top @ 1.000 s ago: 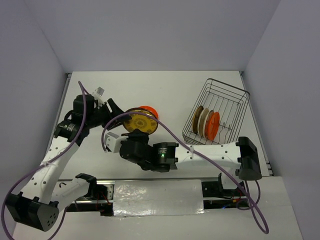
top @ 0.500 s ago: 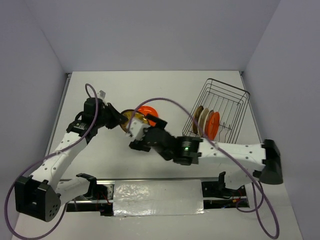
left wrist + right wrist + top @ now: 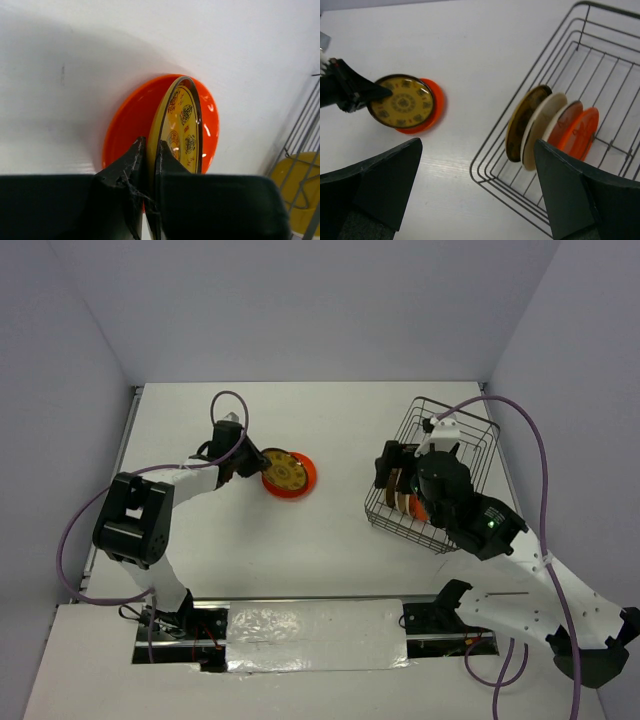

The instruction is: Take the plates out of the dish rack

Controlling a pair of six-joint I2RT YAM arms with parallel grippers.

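While the yellow-patterned brown plate (image 3: 182, 125) is pinched by the left gripper (image 3: 149, 145), tilted over the orange plate (image 3: 127, 117), four plates (image 3: 545, 130) are stood in the dish rack (image 3: 465, 440). The right gripper (image 3: 477, 145) is held spread above them.

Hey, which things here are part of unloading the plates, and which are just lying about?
Job: dish rack; four racked plates; patterned plate in left end effector; orange plate beneath it.
Lying about: silvery sheet; purple cables.

Glossy orange plate (image 3: 127, 117), metal-wire dish rack (image 3: 601, 64), matt table (image 3: 470, 45).
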